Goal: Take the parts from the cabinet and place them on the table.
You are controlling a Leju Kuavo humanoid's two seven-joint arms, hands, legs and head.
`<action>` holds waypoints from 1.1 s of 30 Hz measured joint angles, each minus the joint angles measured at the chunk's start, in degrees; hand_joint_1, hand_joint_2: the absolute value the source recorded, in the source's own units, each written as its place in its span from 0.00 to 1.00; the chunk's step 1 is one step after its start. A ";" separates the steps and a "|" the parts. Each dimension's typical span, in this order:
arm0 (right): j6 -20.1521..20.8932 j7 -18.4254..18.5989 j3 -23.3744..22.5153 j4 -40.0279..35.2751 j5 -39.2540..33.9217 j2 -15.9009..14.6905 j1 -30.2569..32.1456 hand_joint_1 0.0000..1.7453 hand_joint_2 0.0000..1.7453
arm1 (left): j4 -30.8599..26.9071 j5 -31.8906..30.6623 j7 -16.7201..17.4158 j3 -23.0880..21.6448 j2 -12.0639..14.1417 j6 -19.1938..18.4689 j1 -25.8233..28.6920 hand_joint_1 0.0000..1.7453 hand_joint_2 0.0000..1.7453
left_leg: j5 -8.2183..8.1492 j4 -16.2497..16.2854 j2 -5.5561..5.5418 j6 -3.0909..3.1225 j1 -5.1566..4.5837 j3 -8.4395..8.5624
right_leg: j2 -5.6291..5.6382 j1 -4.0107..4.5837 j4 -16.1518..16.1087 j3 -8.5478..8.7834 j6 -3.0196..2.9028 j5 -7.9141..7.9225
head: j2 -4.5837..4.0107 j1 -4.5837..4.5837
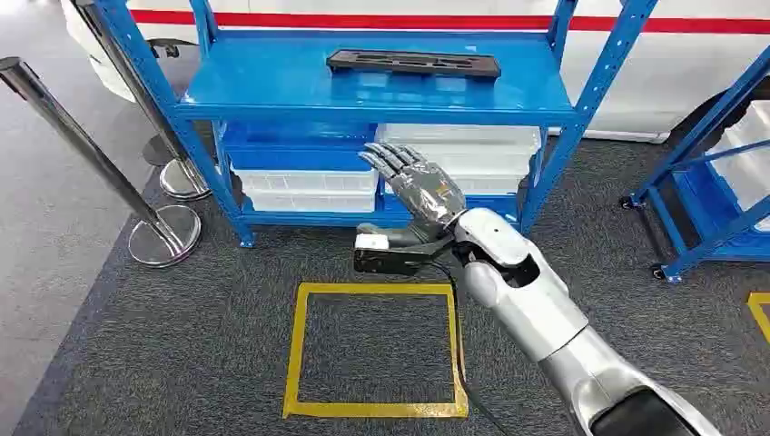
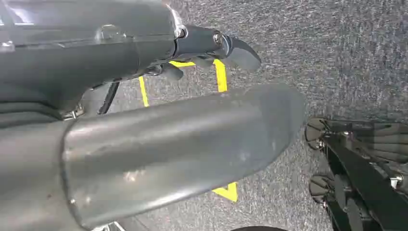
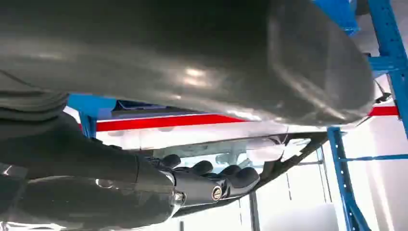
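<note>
A long, flat black part (image 1: pixel 413 63) lies flat on the top shelf of the blue cabinet (image 1: pixel 272 91), near its back edge; it looks rigid and moulded, probably plastic and light, with a smooth face that could slip, so a hold across its narrow width near the middle would likely keep it level. The robot's right hand (image 1: pixel 419 186) is raised below and in front of that shelf, fingers spread and holding nothing, well apart from the part. The left hand (image 2: pixel 202 48) hangs over grey carpet (image 1: pixel 182 345) marked with yellow tape (image 1: pixel 377 291), fingers loosely curled, nothing visibly in them.
</note>
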 joint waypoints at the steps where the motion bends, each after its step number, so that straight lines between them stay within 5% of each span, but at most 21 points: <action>1: 0.00 0.00 0.00 -0.04 0.00 -0.09 0.10 0.00 0.00 | -0.02 0.00 0.00 0.00 0.00 0.00 0.01 0.00 0.00 | 0.00 0.00 0.00 0.00 0.00 0.00 | 0.00 0.00 0.00 -0.01 0.00 0.00 | 0.00 0.00; 9: 0.00 0.00 0.00 -0.72 0.00 -1.71 0.72 0.00 0.00 | -0.20 -0.44 -0.50 0.02 0.02 -0.09 0.01 0.00 0.00 | -0.22 0.55 -0.08 0.40 -0.12 -0.29 | -0.08 -0.19 -0.12 -0.02 0.29 0.09 | 0.00 0.00; 12: 0.00 0.00 0.00 -1.82 0.18 -3.22 0.77 0.00 0.00 | -0.26 -0.77 -0.77 0.02 0.04 -0.15 -0.08 0.00 0.00 | 0.10 -0.39 -0.10 1.20 -0.10 -0.04 | -0.12 -0.06 -0.75 0.38 0.99 0.22 | 0.00 0.00; 13: 0.02 0.00 0.00 -2.36 0.35 -3.83 0.92 0.00 0.00 | -0.37 -0.90 -0.90 0.02 0.02 -0.17 -0.02 0.00 0.00 | 0.73 -1.53 -0.01 1.59 0.64 0.83 | -0.69 -0.12 -0.54 0.56 1.11 0.01 | 0.00 0.00; 14: 0.09 0.00 0.00 -2.53 0.46 -4.24 0.73 0.00 0.00 | -0.39 -1.09 -1.11 0.02 0.00 -0.20 0.00 0.00 0.00 | 0.83 -2.07 -0.03 1.87 0.52 1.21 | -1.27 0.02 1.37 -0.39 1.24 -0.97 | 0.00 0.02; 17: 0.48 0.00 0.00 -2.62 0.68 -4.24 1.39 0.00 0.00 | -0.39 -1.36 -1.20 0.02 0.00 -0.24 0.05 0.00 0.00 | 0.56 -2.04 0.13 2.08 0.47 1.29 | -1.47 -0.16 14.10 -7.90 1.60 -5.95 | 0.00 0.02; 18: 0.63 0.00 0.00 -2.62 0.68 -4.24 1.80 0.00 0.00 | -0.39 -1.38 -1.22 0.02 0.02 -0.33 0.05 0.00 0.00 | 0.38 -2.01 0.11 2.06 0.49 1.39 | -1.50 -0.27 16.28 -9.65 1.78 -5.76 | 0.00 0.00; 20: 0.63 0.00 0.00 -2.64 0.70 -4.24 2.02 0.00 0.00 | -0.39 -1.46 -1.22 0.02 0.00 -0.35 0.06 0.00 0.00 | -0.23 -1.79 -0.08 1.69 0.61 2.00 | -1.58 -0.76 12.47 -8.85 2.11 -1.50 | 0.00 0.00; 22: 0.63 0.00 0.00 -2.97 0.70 -4.24 1.97 0.00 0.00 | -0.39 -1.46 -1.22 0.02 -0.04 -0.37 0.21 0.00 0.00 | -1.56 -0.93 -0.26 0.83 0.81 2.79 | -1.61 -1.21 2.49 -4.52 2.36 4.45 | 0.00 0.00; 23: 0.63 0.00 0.00 -2.93 0.70 -4.24 1.94 0.00 0.00 | -0.39 -1.46 -1.22 0.02 0.02 -0.37 0.32 0.00 0.00 | -2.18 -0.52 -0.33 0.19 0.50 2.39 | -1.31 -0.90 1.61 -3.87 2.30 2.93 | 0.00 0.04; 24: 0.68 0.00 0.00 -3.06 0.72 -4.24 2.02 0.00 0.00 | -0.42 -1.46 -1.23 0.02 0.00 -0.37 0.11 0.00 0.00 | -2.51 0.01 -0.38 -0.14 0.44 2.24 | -1.18 -0.86 1.00 -3.73 1.35 2.69 | 0.00 -0.07; 28: 0.68 0.02 0.00 -3.65 0.79 -4.85 2.01 0.00 0.00 | -0.59 -1.55 -1.33 0.02 0.00 -0.42 -0.01 0.00 0.00 | -3.56 -0.43 -0.20 -1.24 0.80 3.10 | -1.35 -0.78 0.88 -2.97 -0.43 1.53 | 0.00 -0.04; 29: 0.68 -0.02 0.00 -3.87 0.76 -5.60 1.94 0.00 0.00 | -0.61 -1.64 -1.38 0.02 -0.02 -0.42 -0.01 0.00 0.00 | -4.11 1.88 0.34 -1.44 0.83 2.28 | -1.58 -0.75 0.84 -2.34 -0.91 1.06 | 0.00 -0.07; 32: 0.74 -0.04 0.02 -4.04 0.79 -7.17 2.10 0.00 0.00 | -0.63 -1.62 -1.38 0.02 -0.02 -0.42 -0.11 0.00 0.00 | -7.92 15.62 0.56 -1.77 0.85 -6.52 | -2.18 -0.34 0.82 -0.89 -1.32 -0.32 | 0.00 -0.04; 33: 0.76 -0.04 0.09 -4.04 0.79 -7.63 2.23 0.00 0.00 | -0.63 -1.64 -1.35 0.02 -0.02 -0.39 -0.09 0.00 0.00 | -7.73 18.42 0.56 -1.75 0.85 -8.96 | -2.32 -0.17 0.82 -0.26 -1.37 -0.84 | 0.00 -0.04</action>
